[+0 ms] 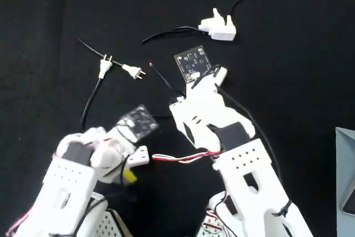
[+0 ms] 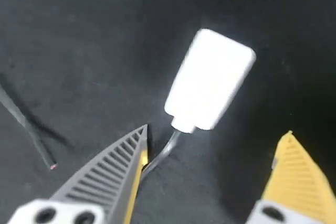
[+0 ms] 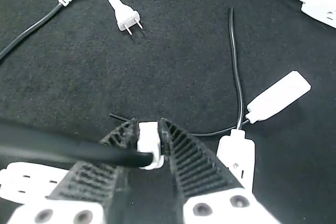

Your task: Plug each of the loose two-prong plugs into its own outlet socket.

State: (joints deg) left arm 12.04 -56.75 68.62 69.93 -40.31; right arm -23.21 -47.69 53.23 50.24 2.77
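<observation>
Black cloth (image 1: 299, 92) lies beneath two loose white plugs (image 1: 133, 71).

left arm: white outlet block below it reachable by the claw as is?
Probably yes: the left claw is open and faces the white outlet block; only its cord lies between them.

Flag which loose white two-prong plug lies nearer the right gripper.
The white two-prong plug with prongs aimed toward the right gripper; the other plug sits farther off.
</observation>
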